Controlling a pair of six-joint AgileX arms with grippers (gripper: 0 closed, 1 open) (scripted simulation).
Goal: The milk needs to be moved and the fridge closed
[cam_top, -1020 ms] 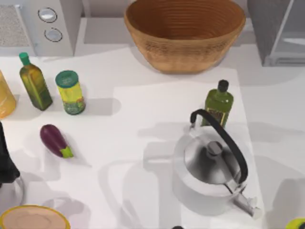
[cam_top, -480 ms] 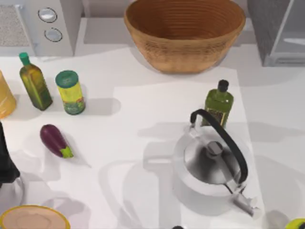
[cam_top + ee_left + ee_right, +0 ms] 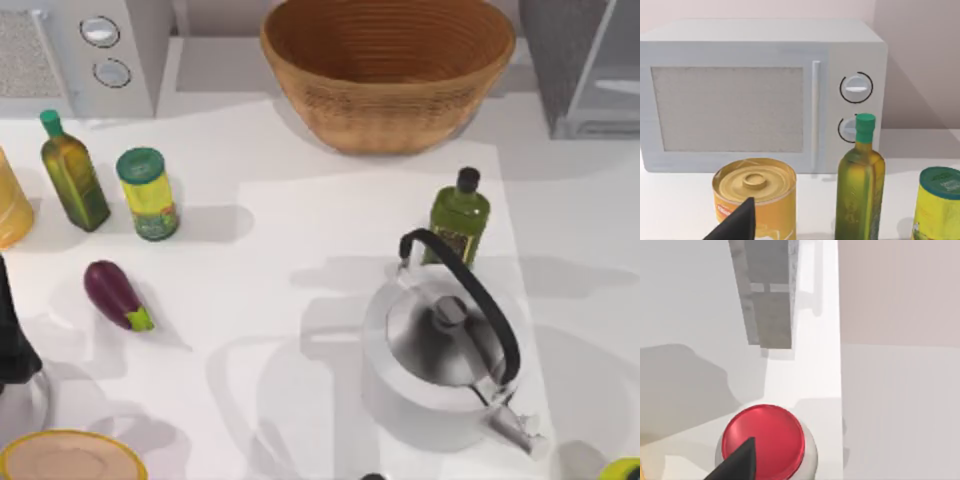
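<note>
- Panels of flat grey make up the fridge point(image 3: 585, 70), a big boxy form at the table's far right corner in the top view, with a paler whitish inside; the right wrist view shows it as a tall grey slab point(image 3: 769, 300).
- Left gripper point(image 3: 737, 225): a matte black wedge in the left wrist view, just in front of a can point(image 3: 756, 197). Whether it is open or closed cannot be told.
- Right gripper point(image 3: 740, 462): the same kind of black wedge in the right wrist view, in front of a glossy red dome button point(image 3: 765, 435) on a pale round base. Its state cannot be told either.
- The can is a squat yellow cylinder with a ringed metal lid, at the table's left edge.
- Microwave point(image 3: 85, 55): a pale grey box with a speckled door and two round dials, at the far left.
- Oil bottle point(image 3: 72, 172): slim, yellow-green, with a green cap, beside a jar point(image 3: 148, 195) with a green lid and yellow label.
- Eggplant point(image 3: 115, 295): smooth, purple, lying near the jar.
- Basket point(image 3: 388, 70): a wide bowl of ribbed brown wicker at the far middle.
- Kettle point(image 3: 440, 360): polished steel, round, with an arched black handle, at the near right; a dark green bottle point(image 3: 459, 215) with a black cap stands just behind it.
- Table point(image 3: 280, 300): plain, white.
</note>
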